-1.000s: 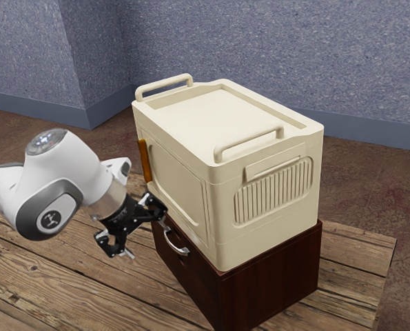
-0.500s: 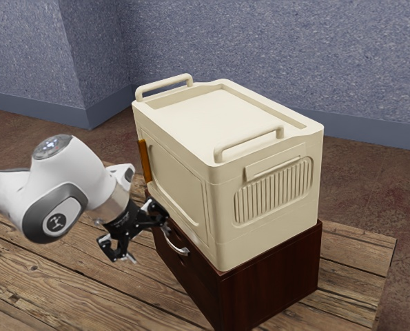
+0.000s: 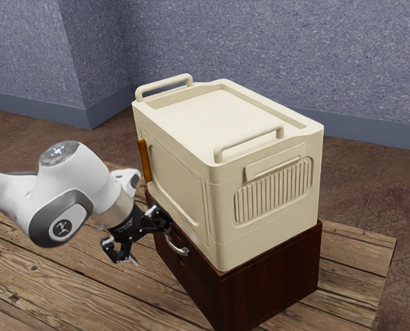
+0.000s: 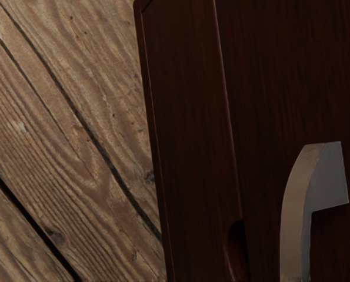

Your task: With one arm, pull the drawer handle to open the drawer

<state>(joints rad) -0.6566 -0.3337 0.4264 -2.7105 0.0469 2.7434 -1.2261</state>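
Near one silver handle on one dark cabinet, one claw, spread wide, empty.

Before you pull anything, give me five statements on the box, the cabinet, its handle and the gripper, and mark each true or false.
1. The cream box sits on top of the dark cabinet. True.
2. The drawer is pulled far out. False: its front lies closed against the cabinet.
3. The gripper is open. True.
4. The drawer handle is bright red plastic. False: it is grey and looks like metal.
5. The cabinet stands on a wooden surface. True.
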